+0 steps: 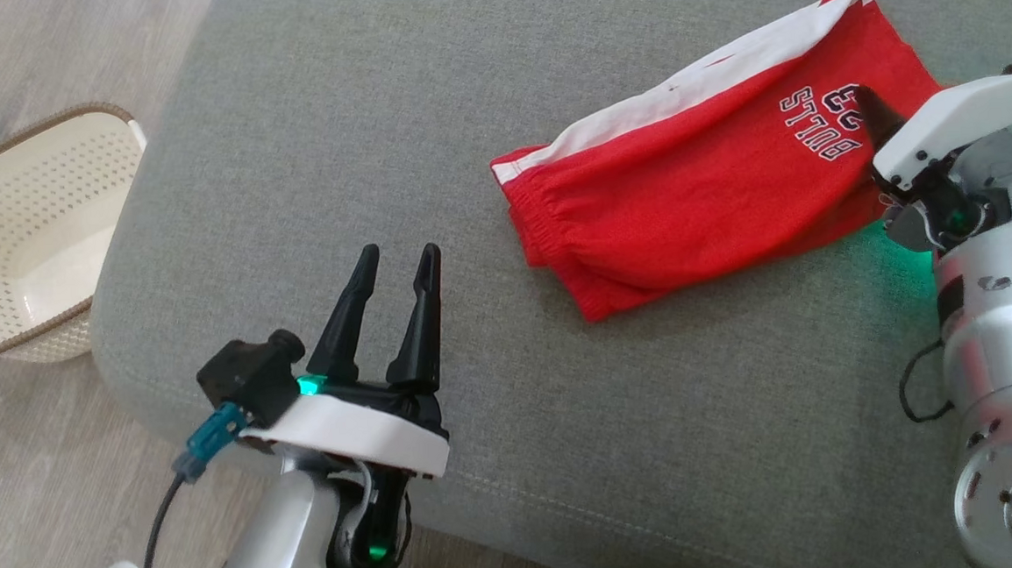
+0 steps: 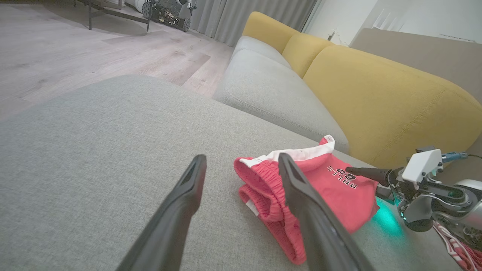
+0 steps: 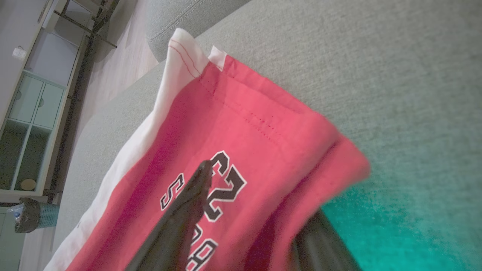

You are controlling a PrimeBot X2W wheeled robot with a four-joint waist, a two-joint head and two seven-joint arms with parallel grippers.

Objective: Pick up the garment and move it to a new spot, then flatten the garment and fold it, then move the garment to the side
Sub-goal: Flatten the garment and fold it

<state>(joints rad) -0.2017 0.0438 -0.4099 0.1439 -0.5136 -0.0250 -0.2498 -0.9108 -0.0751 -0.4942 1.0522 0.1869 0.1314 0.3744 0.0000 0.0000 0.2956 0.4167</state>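
Observation:
Red shorts (image 1: 693, 185) with a white side stripe and "BULLS 23" print lie folded on the grey cushion (image 1: 304, 138). My right gripper (image 1: 873, 112) is at their right edge, open, straddling the hem. One finger (image 3: 184, 218) lies over the print and the other sits under the fabric (image 3: 263, 124). From the left wrist view the right gripper (image 2: 363, 180) shows a gap between its fingers at the shorts (image 2: 331, 188). My left gripper (image 1: 399, 260) hovers open at the cushion's near left, apart from the shorts, with nothing between its fingers (image 2: 188, 195).
A cream perforated basket (image 1: 20, 235) stands on the wooden floor left of the cushion. Yellow sofa backrests (image 2: 380, 98) rise behind the seat. A red-and-white striped cloth (image 2: 459, 244) shows under my right arm. Bare grey cushion spreads left of and in front of the shorts.

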